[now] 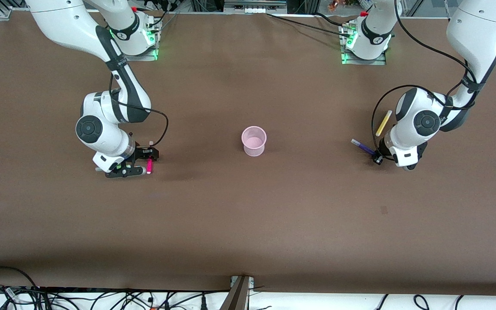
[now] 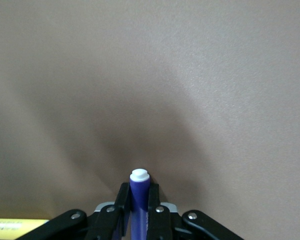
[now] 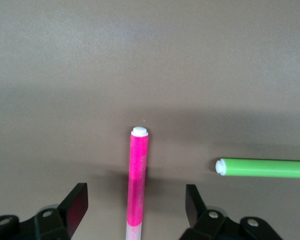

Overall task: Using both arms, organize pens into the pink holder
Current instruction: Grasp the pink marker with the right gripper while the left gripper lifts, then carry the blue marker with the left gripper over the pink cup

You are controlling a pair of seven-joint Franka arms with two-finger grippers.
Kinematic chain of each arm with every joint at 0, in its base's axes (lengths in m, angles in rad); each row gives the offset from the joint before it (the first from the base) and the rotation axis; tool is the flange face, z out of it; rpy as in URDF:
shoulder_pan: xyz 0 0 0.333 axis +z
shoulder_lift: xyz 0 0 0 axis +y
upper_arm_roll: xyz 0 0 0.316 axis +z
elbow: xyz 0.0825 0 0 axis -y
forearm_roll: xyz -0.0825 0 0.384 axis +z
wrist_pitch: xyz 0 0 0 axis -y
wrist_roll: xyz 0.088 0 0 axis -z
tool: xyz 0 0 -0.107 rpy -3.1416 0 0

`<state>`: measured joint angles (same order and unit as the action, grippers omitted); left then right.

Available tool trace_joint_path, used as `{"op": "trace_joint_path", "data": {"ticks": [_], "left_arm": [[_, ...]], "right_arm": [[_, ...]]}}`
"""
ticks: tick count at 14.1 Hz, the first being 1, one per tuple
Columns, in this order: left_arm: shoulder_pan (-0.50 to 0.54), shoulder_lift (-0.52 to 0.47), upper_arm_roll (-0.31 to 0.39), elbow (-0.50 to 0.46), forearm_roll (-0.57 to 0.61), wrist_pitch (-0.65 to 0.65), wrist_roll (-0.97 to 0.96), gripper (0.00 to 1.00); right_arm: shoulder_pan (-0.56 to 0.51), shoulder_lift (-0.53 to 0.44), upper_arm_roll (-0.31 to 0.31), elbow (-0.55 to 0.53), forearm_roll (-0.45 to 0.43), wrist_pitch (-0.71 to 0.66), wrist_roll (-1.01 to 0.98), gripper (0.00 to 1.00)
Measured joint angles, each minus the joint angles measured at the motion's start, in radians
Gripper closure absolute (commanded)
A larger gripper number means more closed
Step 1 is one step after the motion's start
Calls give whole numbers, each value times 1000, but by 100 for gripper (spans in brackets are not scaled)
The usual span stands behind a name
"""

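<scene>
The pink holder [image 1: 254,140] stands upright in the middle of the table, with no pens in it. My left gripper [image 1: 377,158] is low at the table toward the left arm's end, shut on the dark purple pen [image 1: 362,146]. In the left wrist view its fingers [image 2: 122,197] clamp that pen [image 2: 139,192]. The yellow pen [image 1: 383,122] lies beside it, farther from the front camera. My right gripper [image 1: 147,163] is low and open around the magenta pen [image 1: 149,165], which lies between the open fingers [image 3: 77,200] without touching them [image 3: 138,175]. The green pen [image 3: 262,168] lies beside it.
Brown table surface [image 1: 248,215] all round the holder. The arms' bases [image 1: 138,38] stand along the table's edge farthest from the front camera. Cables hang at the nearest edge [image 1: 101,297].
</scene>
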<state>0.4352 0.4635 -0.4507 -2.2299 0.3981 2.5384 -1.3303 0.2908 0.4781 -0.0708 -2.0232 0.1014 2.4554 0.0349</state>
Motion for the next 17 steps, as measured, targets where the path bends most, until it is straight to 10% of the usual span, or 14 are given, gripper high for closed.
{"op": "trace_joint_path", "data": {"ticks": [8,17], "left_arm": [[-2,-54,-183,228,5,-213,-19,100],[-169,-75,-364,346,5,-227,-189,100]], "right_arm": [[0,30,0,3,2,31,0,58],[0,36,0,3,2,33,0,59]]}}
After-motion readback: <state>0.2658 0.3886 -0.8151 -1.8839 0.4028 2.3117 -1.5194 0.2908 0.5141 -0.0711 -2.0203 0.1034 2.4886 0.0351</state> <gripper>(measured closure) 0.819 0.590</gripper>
